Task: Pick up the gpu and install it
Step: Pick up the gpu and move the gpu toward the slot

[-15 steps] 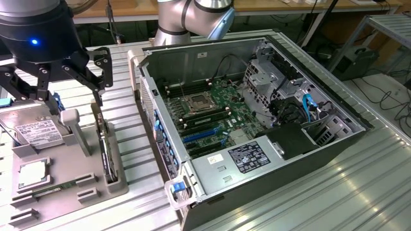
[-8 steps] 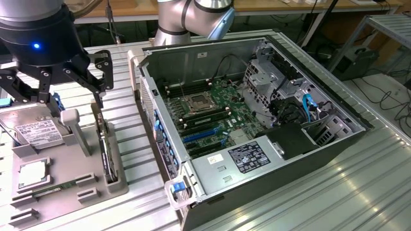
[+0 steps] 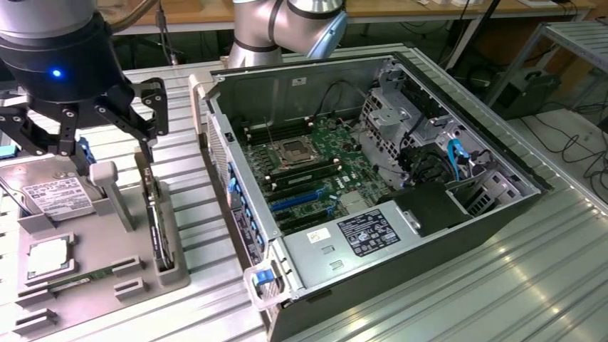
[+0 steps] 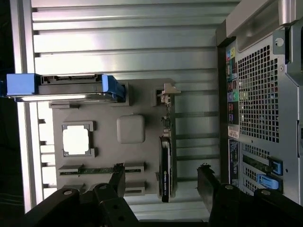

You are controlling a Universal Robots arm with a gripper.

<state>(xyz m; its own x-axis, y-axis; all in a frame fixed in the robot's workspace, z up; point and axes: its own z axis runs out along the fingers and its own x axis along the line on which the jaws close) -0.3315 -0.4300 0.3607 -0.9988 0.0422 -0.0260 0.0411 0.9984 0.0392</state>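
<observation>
The gpu [image 3: 158,222] stands on its edge in a slot along the side of the grey fixture tray [image 3: 90,246] that faces the computer case. In the wrist view the gpu [image 4: 165,165] shows as a thin dark card with its metal bracket at one end. My gripper [image 3: 107,141] hangs above the tray's far end, open, with nothing between its fingers. In the wrist view my gripper [image 4: 162,182] has its black fingers [image 4: 116,182] spread on either side of the card, well above it. The case's motherboard [image 3: 314,171] lies exposed with blue slots [image 3: 299,203].
The tray also holds a hard drive [image 3: 55,196] in a blue caddy [image 4: 71,87], a CPU [image 4: 76,140] and a memory stick [image 4: 94,169]. The open computer case [image 3: 446,214] lies on the ribbed metal table [image 3: 532,285] at the exterior view's right.
</observation>
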